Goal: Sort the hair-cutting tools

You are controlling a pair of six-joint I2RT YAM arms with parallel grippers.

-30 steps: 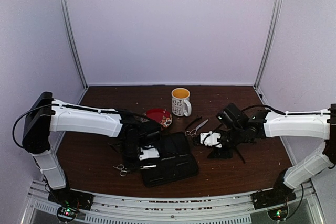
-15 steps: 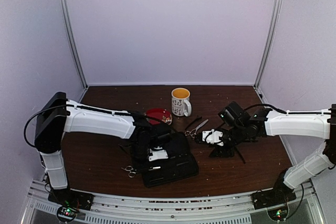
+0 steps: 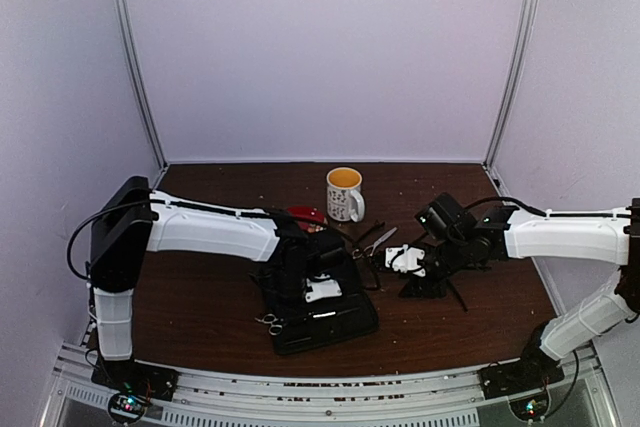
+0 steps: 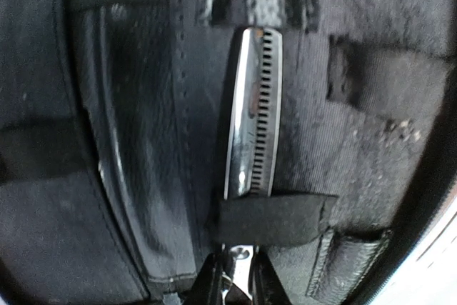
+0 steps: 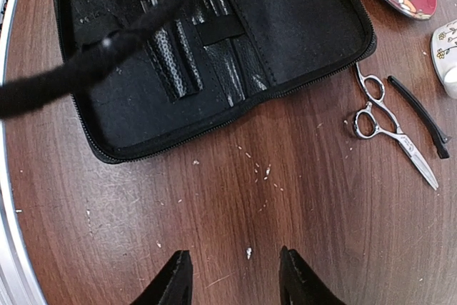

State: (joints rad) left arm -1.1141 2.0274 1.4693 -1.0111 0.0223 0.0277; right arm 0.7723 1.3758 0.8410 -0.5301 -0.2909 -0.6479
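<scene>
While its blade lies under the case strap, shears: pinched in the left hand.
Right hand: half open, empty.
Scissors, clip: ahead-right of it.

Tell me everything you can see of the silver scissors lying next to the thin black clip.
The scissors are small and look like shiny silver metal, with two ring handles and slim blades shut together. They lie flat on the wooden table, rings toward the zip edge of the open black case. The thin black clip lies alongside, not touching. Nothing grips them.
</scene>
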